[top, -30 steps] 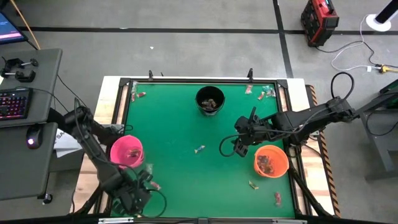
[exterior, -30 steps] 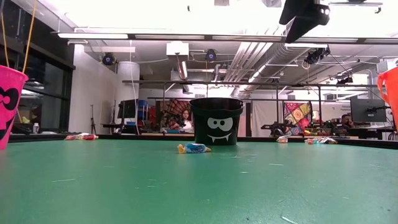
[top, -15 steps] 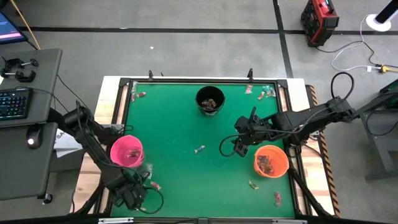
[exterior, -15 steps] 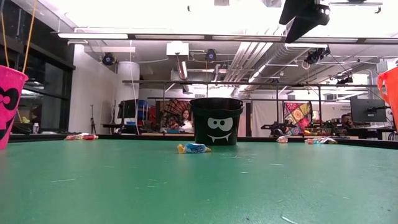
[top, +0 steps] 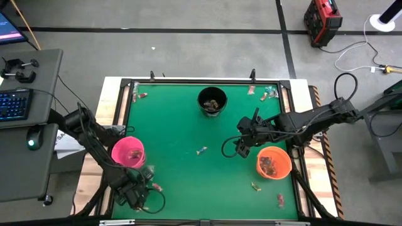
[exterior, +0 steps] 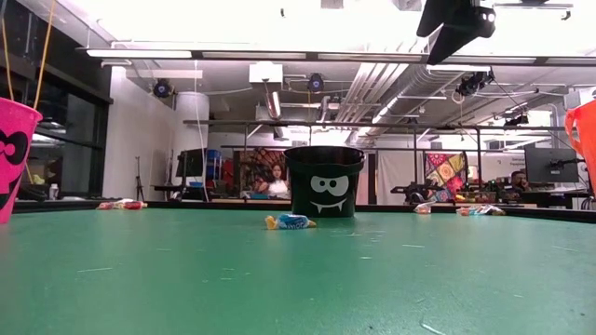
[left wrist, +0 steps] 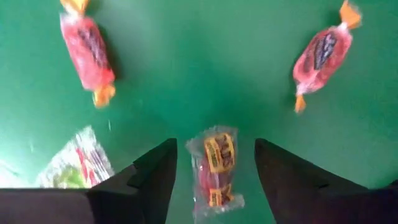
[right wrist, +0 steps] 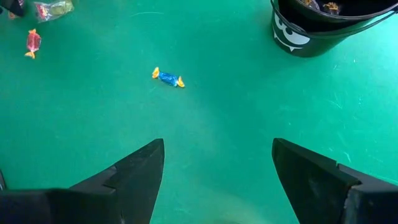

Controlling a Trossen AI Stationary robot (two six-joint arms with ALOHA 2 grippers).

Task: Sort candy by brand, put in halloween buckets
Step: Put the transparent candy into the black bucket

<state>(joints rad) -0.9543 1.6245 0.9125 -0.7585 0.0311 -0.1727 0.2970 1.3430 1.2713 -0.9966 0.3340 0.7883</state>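
My left gripper [top: 143, 188] is at the table's near left corner, beside the pink bucket [top: 115, 154], and stands open low over the green top. A red candy with a yellow label [left wrist: 214, 171] lies flat between its fingers with a gap on each side. Two red candies [left wrist: 87, 53] [left wrist: 320, 53] and a clear greenish wrapper [left wrist: 78, 165] lie close by. My right gripper [top: 231, 150] hangs open above the table between the black bucket [top: 201, 100] and the orange bucket [top: 259, 164]. A blue candy [right wrist: 168, 78] lies mid-table.
More candies lie in the far left corner [top: 139, 96], the far right corner [top: 267, 93] and near the right front edge [top: 280, 199]. The black and orange buckets hold candies. A raised frame runs round the green top. The middle of the table holds only the blue candy.
My left arm has shifted a little at the near left corner, next to the pink bucket. The candies in the high view lie where they were. My right arm has kept still.
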